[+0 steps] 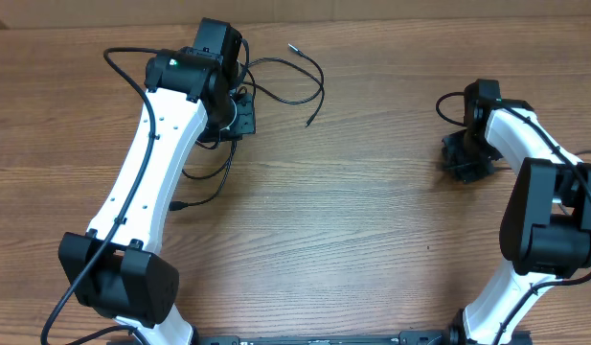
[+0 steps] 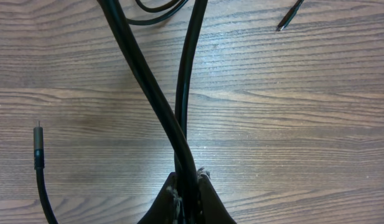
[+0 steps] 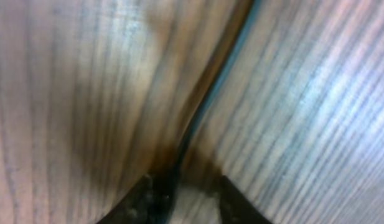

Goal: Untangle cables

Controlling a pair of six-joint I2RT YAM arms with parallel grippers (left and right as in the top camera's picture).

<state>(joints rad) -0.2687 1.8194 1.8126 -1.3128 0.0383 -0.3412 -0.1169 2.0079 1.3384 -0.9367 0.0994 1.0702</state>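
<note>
Thin black cables (image 1: 287,84) loop on the wooden table by the left arm, with loose ends (image 1: 308,122) to the right. Another plug end (image 1: 176,204) lies below. My left gripper (image 1: 234,113) is shut on two cable strands (image 2: 155,93) that run up and away from its jaws (image 2: 188,182). A plug (image 2: 37,144) lies at the left of the left wrist view. My right gripper (image 1: 465,158) is low on the table at the right. In the blurred right wrist view, a thin dark cable (image 3: 207,99) runs down against the left finger (image 3: 148,196). There the right gripper (image 3: 192,186) still shows a narrow gap.
The wooden table (image 1: 372,240) stretches between the two arms. Thicker black wires (image 1: 123,67) run along the left arm, and another (image 1: 448,101) sits by the right arm's wrist.
</note>
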